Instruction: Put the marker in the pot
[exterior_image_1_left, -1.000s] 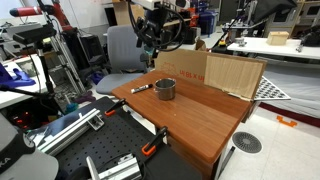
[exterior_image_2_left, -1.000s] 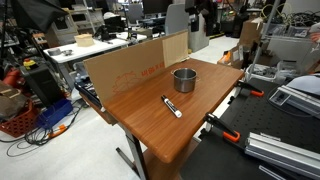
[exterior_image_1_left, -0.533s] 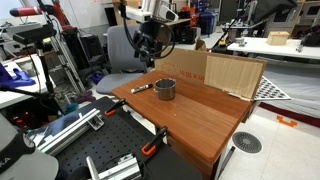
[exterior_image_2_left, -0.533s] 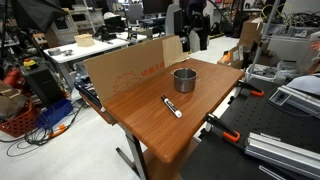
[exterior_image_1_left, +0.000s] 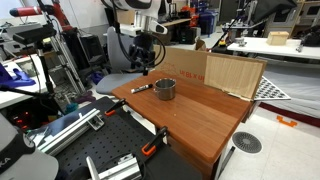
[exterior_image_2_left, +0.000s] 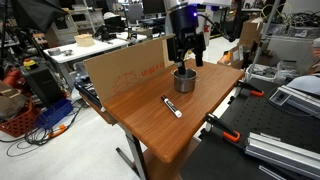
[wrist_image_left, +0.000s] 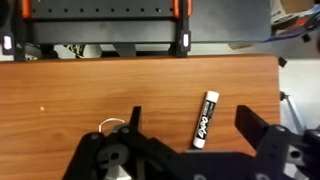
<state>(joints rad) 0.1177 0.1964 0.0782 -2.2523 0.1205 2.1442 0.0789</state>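
The marker (exterior_image_1_left: 141, 88) lies flat on the wooden table (exterior_image_1_left: 200, 115), just beside the small silvery pot (exterior_image_1_left: 165, 89). Both also show in an exterior view, marker (exterior_image_2_left: 172, 106) in front of the pot (exterior_image_2_left: 184, 80). My gripper (exterior_image_1_left: 145, 66) hangs open and empty in the air above the marker and the pot; it also shows in an exterior view (exterior_image_2_left: 187, 62). In the wrist view the marker (wrist_image_left: 205, 120), dark body with a white section, lies between my two open fingers (wrist_image_left: 192, 125). A light curved edge by one finger may be the pot; I cannot tell.
A large brown cardboard panel (exterior_image_1_left: 225, 72) stands along the table's back side, close behind the pot; it also shows in an exterior view (exterior_image_2_left: 125, 65). Black racks and metal rails (exterior_image_1_left: 60, 130) stand beside the table. The table edge (wrist_image_left: 150, 58) shows in the wrist view.
The arm has swung in from behind the table and come down, so the gripper now hangs over the pot and marker. Marker and pot have not moved.
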